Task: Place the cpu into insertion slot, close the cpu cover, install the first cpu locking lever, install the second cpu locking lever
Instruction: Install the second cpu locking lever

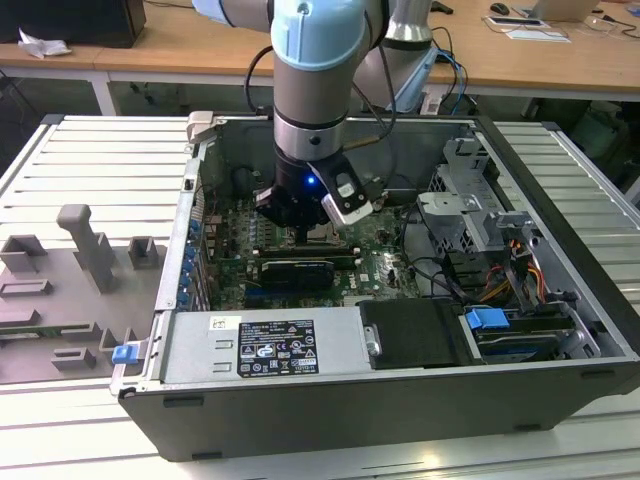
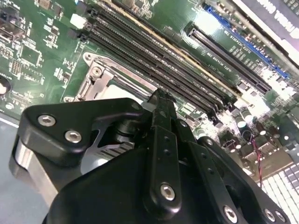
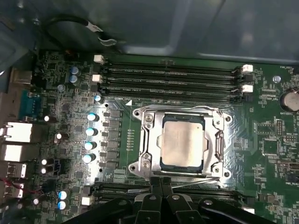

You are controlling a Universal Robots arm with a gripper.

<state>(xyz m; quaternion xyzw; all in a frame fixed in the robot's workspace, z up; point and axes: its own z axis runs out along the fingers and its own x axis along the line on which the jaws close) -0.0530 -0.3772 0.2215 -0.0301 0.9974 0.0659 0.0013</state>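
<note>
So you're past the first two steps by the look of it: in the first wrist view the cpu (image 3: 182, 145) sits flat in the insertion slot (image 3: 145, 161), centre of the frame, and the cpu cover (image 3: 217, 142) lies down around it with the chip showing through its window. Your gripper (image 3: 161, 183) hangs at the bottom centre, right at the socket's near edge where a thin lever wire (image 3: 189, 180) runs across. The fingers look pressed together with nothing between them. I'd say you're on the first locking lever; that'll want a careful push down and a hook under its catch.
</note>
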